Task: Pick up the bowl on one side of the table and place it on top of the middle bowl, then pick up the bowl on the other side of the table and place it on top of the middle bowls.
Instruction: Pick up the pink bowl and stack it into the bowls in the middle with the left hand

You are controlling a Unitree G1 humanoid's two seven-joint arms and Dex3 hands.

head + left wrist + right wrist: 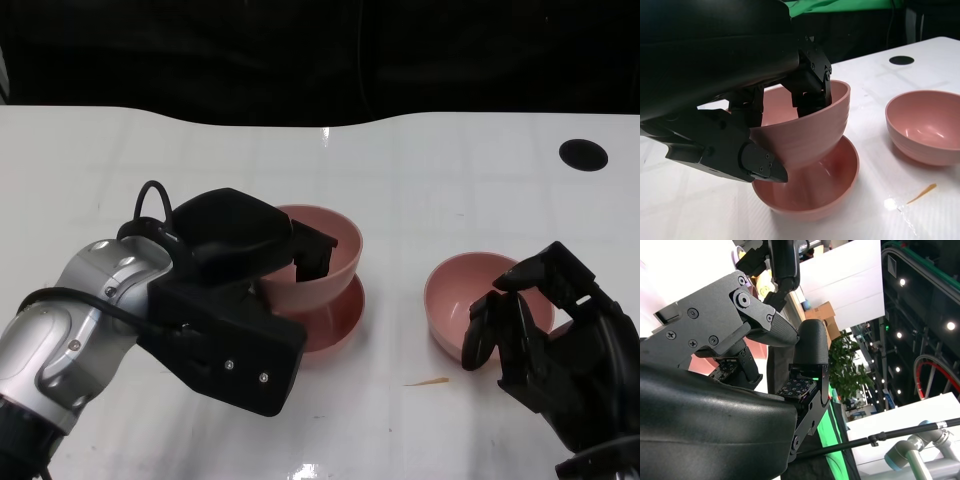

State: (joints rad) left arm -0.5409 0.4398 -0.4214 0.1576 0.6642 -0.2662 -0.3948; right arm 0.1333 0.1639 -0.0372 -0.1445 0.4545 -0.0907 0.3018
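Observation:
My left hand (pixel 240 270) grips a pink bowl (pixel 325 262) by its rim, fingers inside and thumb outside, as the left wrist view shows on the same bowl (pixel 810 135). The held bowl is tilted and sits partly inside the middle pink bowl (pixel 335 325), whose lower wall (pixel 810 200) shows beneath it. A third pink bowl (pixel 470 300) stands upright on the table at the right, also visible as the far bowl (pixel 925 125). My right hand (pixel 545 335) hovers at that bowl's near rim with fingers apart, holding nothing. In the right wrist view my right hand's fingers (pixel 805 375) show, with the room behind.
The white table (pixel 420 170) carries a black round hole (pixel 583 153) at the back right and a small orange smear (pixel 428 381) near the front of the right bowl. The table's far edge meets a dark background.

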